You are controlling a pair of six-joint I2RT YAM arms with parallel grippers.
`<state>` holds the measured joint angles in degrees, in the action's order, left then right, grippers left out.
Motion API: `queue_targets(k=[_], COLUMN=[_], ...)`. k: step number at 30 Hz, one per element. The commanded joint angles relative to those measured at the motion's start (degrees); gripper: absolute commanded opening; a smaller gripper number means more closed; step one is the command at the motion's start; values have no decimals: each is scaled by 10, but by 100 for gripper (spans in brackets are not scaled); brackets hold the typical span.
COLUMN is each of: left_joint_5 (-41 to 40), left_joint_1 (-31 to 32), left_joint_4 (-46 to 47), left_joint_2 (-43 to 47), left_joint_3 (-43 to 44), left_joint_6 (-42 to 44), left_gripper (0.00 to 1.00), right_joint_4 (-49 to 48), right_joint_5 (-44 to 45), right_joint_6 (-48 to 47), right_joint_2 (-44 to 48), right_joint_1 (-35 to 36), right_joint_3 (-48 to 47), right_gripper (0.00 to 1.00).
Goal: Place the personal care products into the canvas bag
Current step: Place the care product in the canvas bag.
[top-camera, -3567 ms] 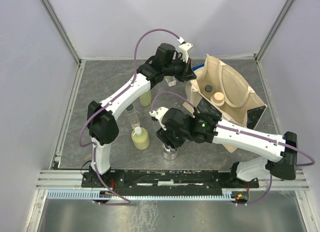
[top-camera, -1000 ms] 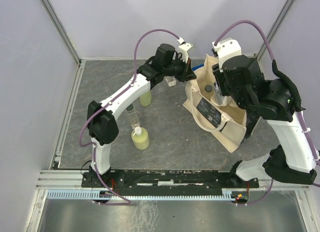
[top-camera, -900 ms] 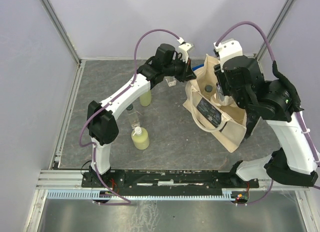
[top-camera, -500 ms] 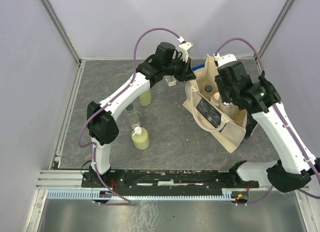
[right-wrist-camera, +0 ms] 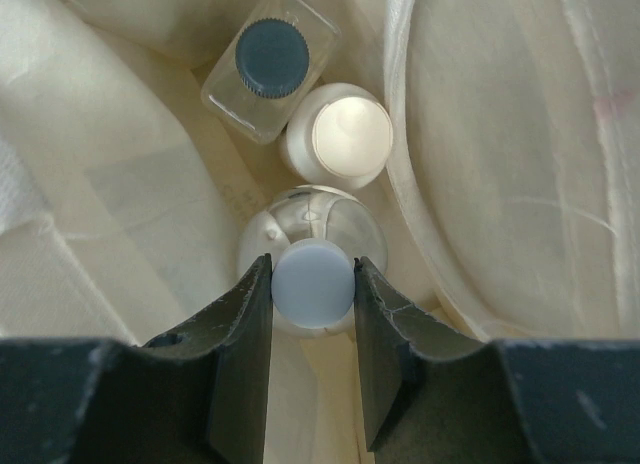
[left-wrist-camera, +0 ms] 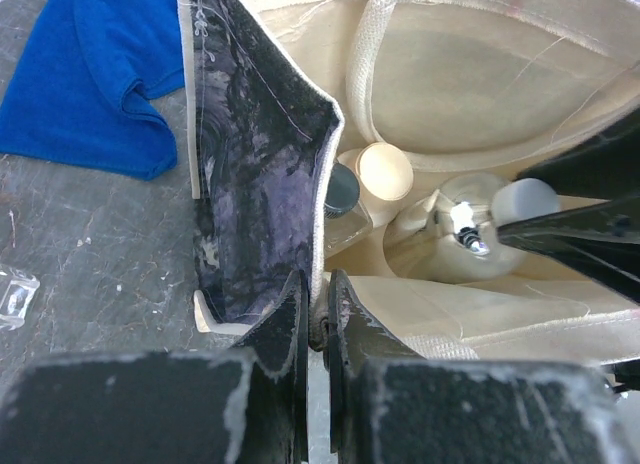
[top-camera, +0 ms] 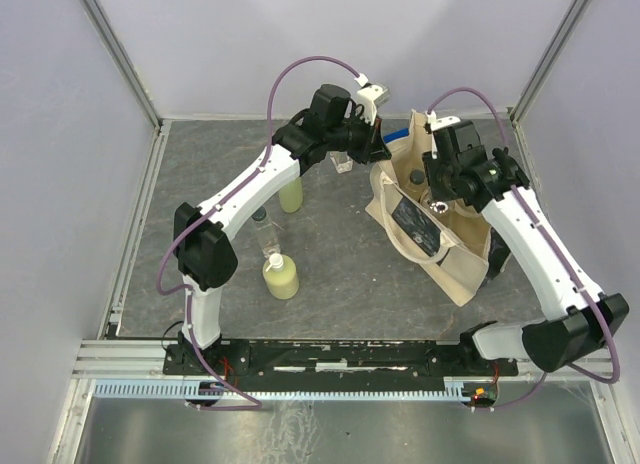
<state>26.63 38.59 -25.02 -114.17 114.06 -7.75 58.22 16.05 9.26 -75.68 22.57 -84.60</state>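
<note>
Squat silvery bottle [right-wrist-camera: 312, 224] held by its pale cap inside the canvas bag [top-camera: 455, 259].
The right gripper [right-wrist-camera: 312, 281] is part closed, both fingers pressed to the cap; the bottle stands beside a beige jar [right-wrist-camera: 350, 136] and a clear black-capped bottle [right-wrist-camera: 270, 59] in the bag. The left gripper [left-wrist-camera: 318, 314] is clamped tight on the bag's rim. Two yellow-green bottles [top-camera: 281, 276] stand on the table [top-camera: 200, 174] near the left arm.

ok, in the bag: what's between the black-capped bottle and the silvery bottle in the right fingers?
The beige jar, lid up, sits between the black-capped bottle and the silvery bottle; the right wrist view shows it.
</note>
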Motion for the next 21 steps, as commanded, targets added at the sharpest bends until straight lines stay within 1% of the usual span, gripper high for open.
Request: queue_targets(k=[1, 6, 13, 17, 21], left_joint_5=[15, 14, 11, 11, 11], left_joint_1=[-4, -4, -5, -5, -7], left_joint_4=[1, 0, -4, -5, -5], left_joint_2=[27, 26, 22, 16, 11], left_joint_3=[27, 27, 33, 38, 41], left_joint_6=[8, 9, 12, 12, 11], left_gripper=[3, 3, 3, 3, 3], right_joint_4=[-126, -171, -200, -195, -186], right_joint_5=[-20, -30, -35, -35, -31], right_joint_6=[-20, -30, -38, -40, -37], right_joint_2=[-12, -41, -77, -88, -82], right_joint_1=[-22, -42, -53, -60, -64], right_joint_3=[-5, 6, 13, 17, 40], right_gripper=[3, 3, 3, 3, 3])
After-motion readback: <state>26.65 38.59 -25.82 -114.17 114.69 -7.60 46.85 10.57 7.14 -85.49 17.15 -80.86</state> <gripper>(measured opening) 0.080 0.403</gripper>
